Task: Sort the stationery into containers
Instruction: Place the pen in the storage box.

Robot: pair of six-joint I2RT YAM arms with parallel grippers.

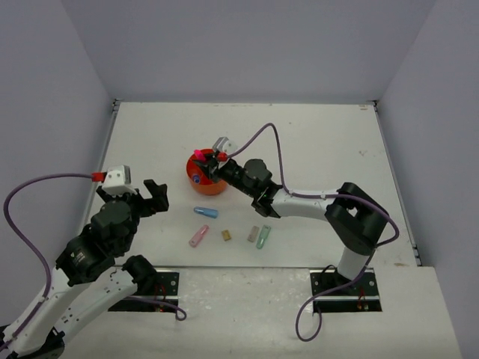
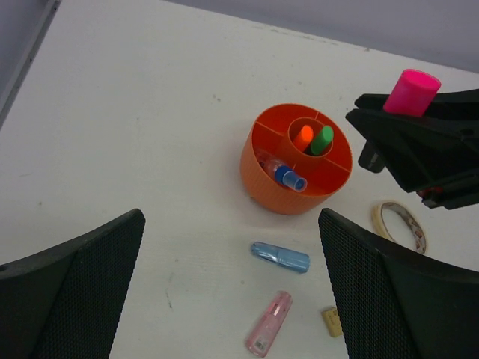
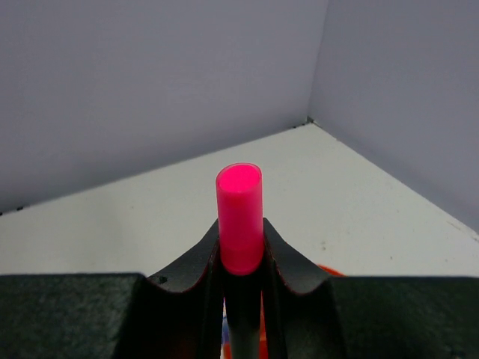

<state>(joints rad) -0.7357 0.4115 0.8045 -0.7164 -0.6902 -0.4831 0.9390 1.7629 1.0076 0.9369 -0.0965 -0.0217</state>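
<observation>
The round orange organiser (image 1: 213,187) stands mid-table. In the left wrist view the organiser (image 2: 262,176) holds an orange highlighter (image 2: 303,137) and a green highlighter (image 2: 322,140) in its central well, and a blue-ended highlighter (image 2: 288,178) in an outer compartment. My right gripper (image 1: 210,163) is shut on a pink-ended highlighter (image 1: 198,155) and holds it upright just above the organiser; the pink-ended highlighter (image 3: 239,217) also shows in the right wrist view. My left gripper (image 1: 153,196) is open and empty, left of the organiser.
A blue capsule (image 1: 206,212), a pink capsule (image 1: 198,236), a tan block (image 1: 226,235), a grey-tan block (image 1: 253,234) and a green capsule (image 1: 263,238) lie in front of the organiser. A beige tape ring (image 2: 399,226) lies under the right arm.
</observation>
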